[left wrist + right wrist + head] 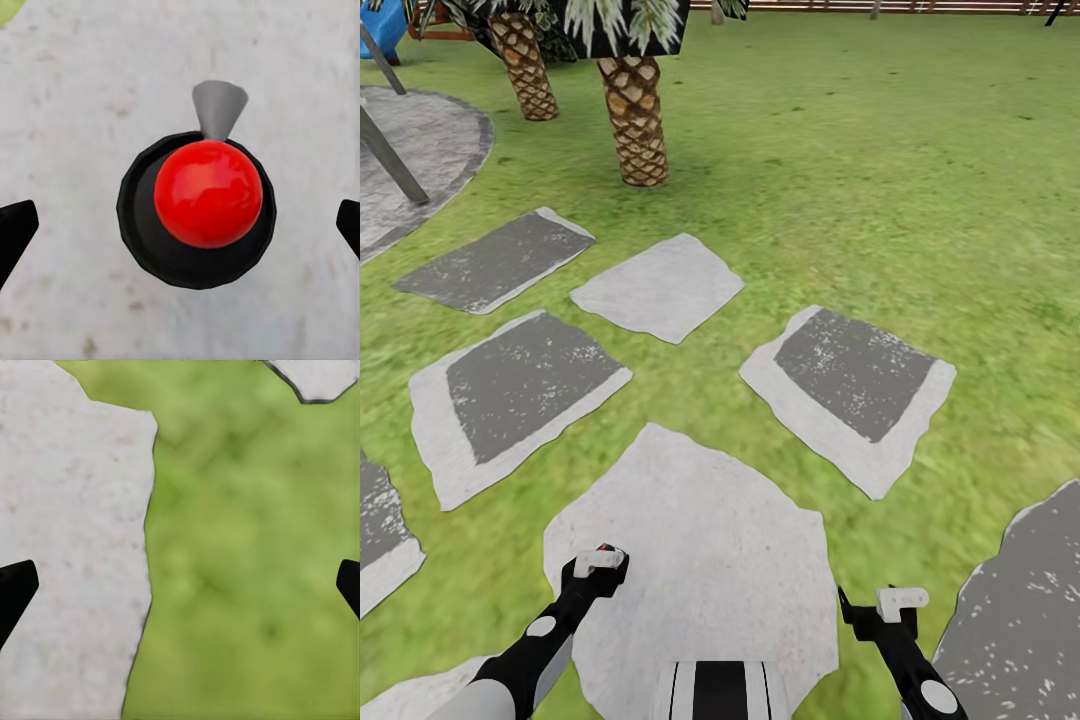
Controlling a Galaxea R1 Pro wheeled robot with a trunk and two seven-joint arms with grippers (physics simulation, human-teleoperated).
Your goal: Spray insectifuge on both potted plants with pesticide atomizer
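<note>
Directly beneath the left gripper (180,225) stands the pesticide atomizer (204,199), its red cap and grey nozzle between widely spread fingertips that touch nothing. It rests on a pale stone slab (700,540) in the garden's lawn (880,170). Opposite, the right gripper (180,585) is equally wide and empty, over the slab's edge and grass. Two palm trunks (633,120) rise well ahead.

Two scaly palm trunks (632,120) stand side by side ahead, left of centre; a blue object (380,28) sits in the far-left corner, type unclear; grey metal legs (390,150) slant across a round paved patch (420,150).
</note>
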